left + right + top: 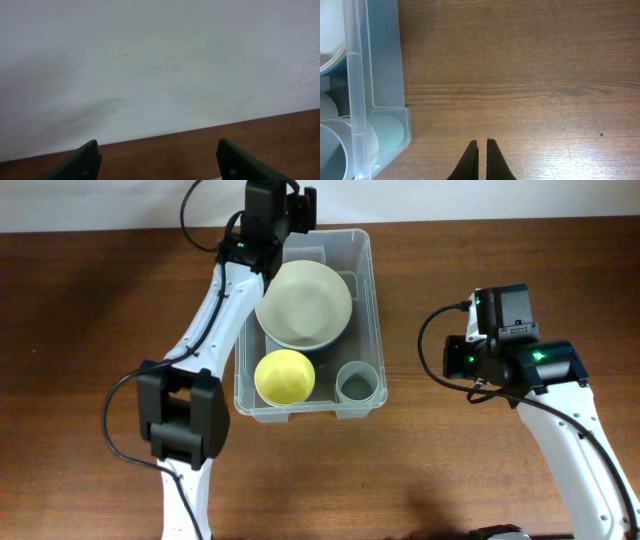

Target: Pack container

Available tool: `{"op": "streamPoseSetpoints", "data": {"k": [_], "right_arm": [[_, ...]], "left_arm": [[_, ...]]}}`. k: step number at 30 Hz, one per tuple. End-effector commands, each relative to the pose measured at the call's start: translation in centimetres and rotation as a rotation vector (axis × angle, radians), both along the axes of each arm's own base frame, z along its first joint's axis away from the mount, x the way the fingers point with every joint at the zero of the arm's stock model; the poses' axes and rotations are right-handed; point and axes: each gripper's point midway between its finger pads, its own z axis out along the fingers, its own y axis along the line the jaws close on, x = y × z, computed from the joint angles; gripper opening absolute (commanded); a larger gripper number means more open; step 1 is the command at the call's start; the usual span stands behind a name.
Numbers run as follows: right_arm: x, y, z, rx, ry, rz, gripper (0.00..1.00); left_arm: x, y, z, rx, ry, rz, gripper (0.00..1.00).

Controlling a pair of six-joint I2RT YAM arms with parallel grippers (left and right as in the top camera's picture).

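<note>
The clear plastic container (368,300) stands in the middle of the table. Inside it lie a large white bowl (304,304), a yellow bowl (284,376) and a grey-blue cup (359,383). My left gripper (296,205) is over the container's far end; in the left wrist view its fingers (157,162) are wide apart and empty, facing the white wall. My right gripper (482,147) is shut and empty above bare table, right of the container's wall (380,70). The right arm's wrist (500,340) is right of the container.
A white wall (160,60) rises behind the table's far edge. Brown wooden tabletop (500,250) surrounds the container on every side. Black cables hang by both arms.
</note>
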Motion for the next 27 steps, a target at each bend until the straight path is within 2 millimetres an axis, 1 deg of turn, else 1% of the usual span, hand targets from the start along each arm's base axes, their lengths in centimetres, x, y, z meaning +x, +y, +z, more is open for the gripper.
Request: {"op": "streamPoseSetpoints", "data": {"k": [1, 5, 8, 14, 17, 21, 23, 27], "right_arm": [[0.3, -0.2, 1.3, -0.018, -0.039, -0.003, 0.04], [0.3, -0.2, 1.3, -0.017, -0.039, -0.003, 0.04], [0.3, -0.2, 1.3, -0.017, -0.039, -0.003, 0.04], [0.3, -0.2, 1.3, -0.017, -0.038, -0.003, 0.04], [0.2, -0.2, 1.3, -0.018, -0.036, -0.003, 0.04], [0.2, -0.2, 1.3, -0.018, -0.036, -0.003, 0.04], [0.2, -0.2, 1.2, -0.018, -0.035, -0.003, 0.04], [0.2, -0.2, 1.3, -0.018, -0.036, -0.003, 0.04]], "left_arm": [[0.8, 0.1, -0.1, 0.017, -0.011, 0.004, 0.76], [0.4, -0.3, -2.3, 0.021, 0.059, -0.030, 0.76], [0.3, -0.3, -3.8, 0.030, 0.098, -0.033, 0.76], [0.8, -0.2, -5.0, 0.032, 0.102, -0.030, 0.75], [1.0, -0.2, -6.1, 0.036, 0.118, -0.030, 0.75], [0.9, -0.2, -8.2, 0.049, 0.161, -0.030, 0.75], [0.9, -0.2, -8.7, 0.053, 0.174, -0.030, 0.75], [0.6, -0.1, -9.2, 0.059, 0.194, -0.030, 0.75]]}}
